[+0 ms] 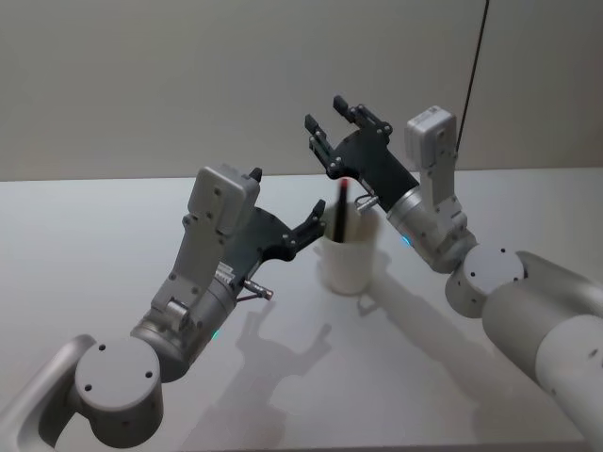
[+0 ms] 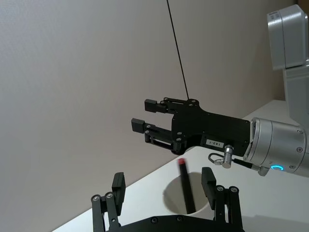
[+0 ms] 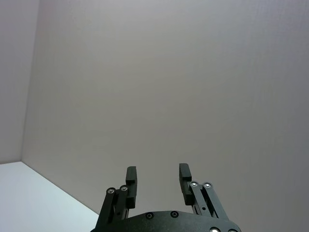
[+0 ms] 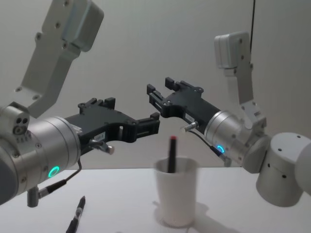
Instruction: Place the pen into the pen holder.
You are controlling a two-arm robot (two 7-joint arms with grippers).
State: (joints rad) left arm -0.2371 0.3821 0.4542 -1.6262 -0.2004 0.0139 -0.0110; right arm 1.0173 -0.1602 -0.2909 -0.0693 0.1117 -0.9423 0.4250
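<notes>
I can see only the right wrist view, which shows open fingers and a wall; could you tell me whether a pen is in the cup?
Observer: Yes, a red-tipped pen stands in the cup.
Operator: Thank you. Where is the right gripper?
Observer: The right gripper is above the cup, open and empty.
Operator: And the left one?
Observer: The left gripper is open, to the cup's left and above its rim.
</notes>
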